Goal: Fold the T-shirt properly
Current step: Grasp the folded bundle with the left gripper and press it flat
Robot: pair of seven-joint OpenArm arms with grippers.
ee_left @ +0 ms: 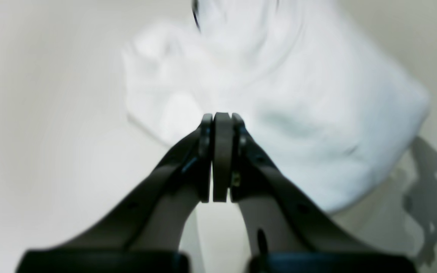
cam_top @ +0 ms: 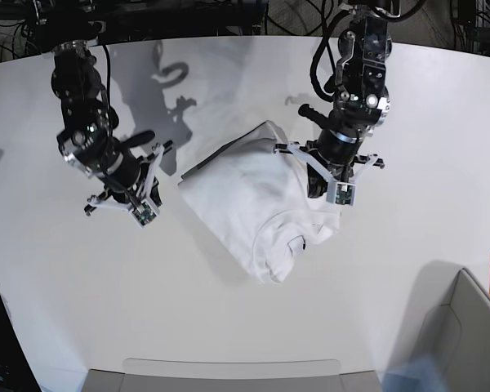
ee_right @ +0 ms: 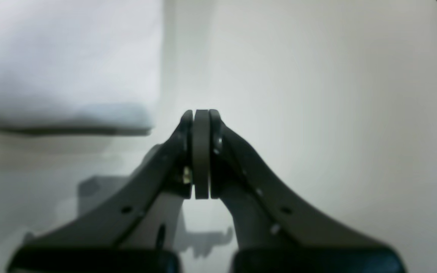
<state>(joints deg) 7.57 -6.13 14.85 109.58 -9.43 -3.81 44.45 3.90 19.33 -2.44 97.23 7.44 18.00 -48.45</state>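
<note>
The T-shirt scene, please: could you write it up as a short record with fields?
garment: white T-shirt, partly folded and bunched, wrinkled
surface: off-white table
left hand: shut, empty, above the shirt's edge
right hand: shut, empty, over bare table beside the shirt
fold state: not yet a neat rectangle

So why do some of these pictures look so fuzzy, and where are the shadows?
Left wrist view: the T-shirt is blurred and smeared. Right wrist view: soft focus, with the right gripper casting a shadow on the table. Base view: sharp, with arm shadows across the tabletop's far side.
</note>
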